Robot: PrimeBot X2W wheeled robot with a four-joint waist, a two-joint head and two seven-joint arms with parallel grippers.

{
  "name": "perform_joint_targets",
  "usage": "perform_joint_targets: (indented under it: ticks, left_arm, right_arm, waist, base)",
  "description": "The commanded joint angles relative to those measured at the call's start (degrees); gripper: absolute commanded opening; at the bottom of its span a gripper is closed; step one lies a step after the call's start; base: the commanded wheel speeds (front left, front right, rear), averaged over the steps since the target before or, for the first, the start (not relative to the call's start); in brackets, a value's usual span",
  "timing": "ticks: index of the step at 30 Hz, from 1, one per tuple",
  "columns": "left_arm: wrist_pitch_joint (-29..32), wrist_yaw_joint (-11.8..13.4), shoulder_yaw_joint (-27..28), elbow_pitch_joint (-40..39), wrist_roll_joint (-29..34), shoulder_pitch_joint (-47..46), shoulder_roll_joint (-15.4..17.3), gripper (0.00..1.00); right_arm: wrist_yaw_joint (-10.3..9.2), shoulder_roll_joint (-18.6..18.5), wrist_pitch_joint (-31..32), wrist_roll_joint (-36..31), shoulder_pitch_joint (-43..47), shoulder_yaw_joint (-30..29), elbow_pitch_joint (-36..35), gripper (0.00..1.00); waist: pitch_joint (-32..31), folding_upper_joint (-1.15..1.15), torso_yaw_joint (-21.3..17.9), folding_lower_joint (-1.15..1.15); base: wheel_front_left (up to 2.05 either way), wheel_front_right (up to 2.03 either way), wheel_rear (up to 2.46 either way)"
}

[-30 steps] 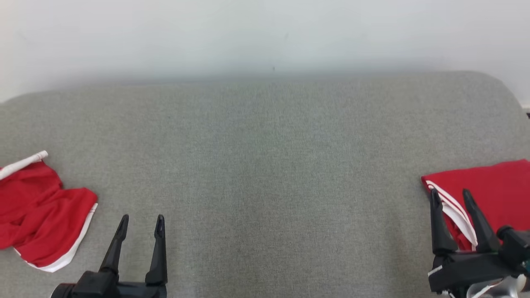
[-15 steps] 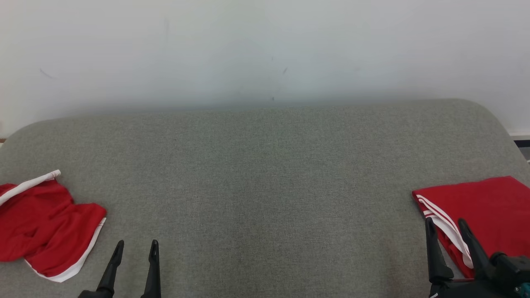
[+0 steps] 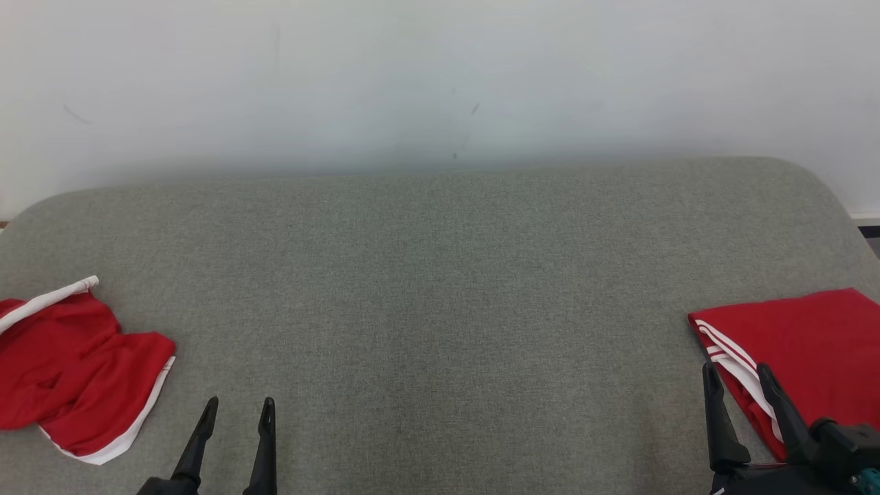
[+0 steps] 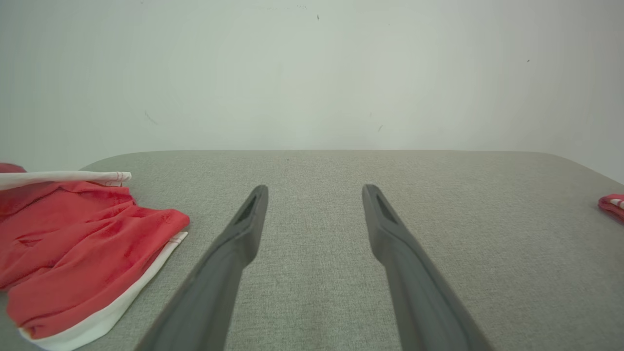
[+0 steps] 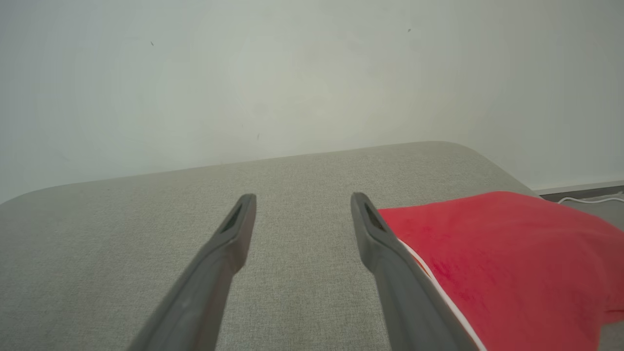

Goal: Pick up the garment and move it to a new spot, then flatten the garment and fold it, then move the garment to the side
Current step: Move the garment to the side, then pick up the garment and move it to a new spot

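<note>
A crumpled red garment (image 3: 75, 371) with white trim lies at the left edge of the grey padded surface (image 3: 440, 289); the left wrist view has this garment (image 4: 83, 243) to the left of the fingers. My left gripper (image 3: 239, 405) (image 4: 316, 195) is open and empty, a little right of it and apart from it. At the right edge lies a folded red garment (image 3: 804, 344) (image 5: 502, 253) with white stripes. My right gripper (image 3: 735, 375) (image 5: 303, 200) is open and empty at that garment's left edge, its right finger over the striped border.
A pale wall (image 3: 440, 69) rises directly behind the surface, whose far corners are rounded. Beyond the right end there is dark floor with a white cable (image 5: 585, 199). A wide bare stretch of grey fabric lies between the two garments.
The head camera has tilted up, so more wall shows and both grippers sit lower in its picture. Both garments lie as before and both grippers stay open.
</note>
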Motion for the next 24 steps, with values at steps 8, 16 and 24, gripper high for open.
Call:
perform_joint_targets:
  ticks: [8,16,24]
  left_arm:
    - [-0.1,0.5,-0.3,0.1,-0.3,-0.5,0.5,1.00]
    - [-0.2,0.9,-0.5,0.4,-0.5,-0.7,0.5,1.00]
    - [-0.3,0.6,-0.6,0.5,-1.6,-1.8,0.2,1.00]
  right_arm:
    - [-0.06,0.0,-0.1,-0.3,0.0,0.0,-0.1,1.00]
    - [-0.06,0.1,0.2,0.0,0.0,-0.1,0.6,1.00]
    - [-0.05,0.0,0.1,0.3,0.9,-0.8,0.4,1.00]
  waist:
    - [0.3,0.00,0.0,0.00]
    - [0.1,0.00,0.2,0.00]
    - [0.1,0.00,2.9,0.00]
  base:
    - [0.00,0.00,0.00]
    - [0.00,0.00,0.00]
    - [0.00,0.00,0.00]
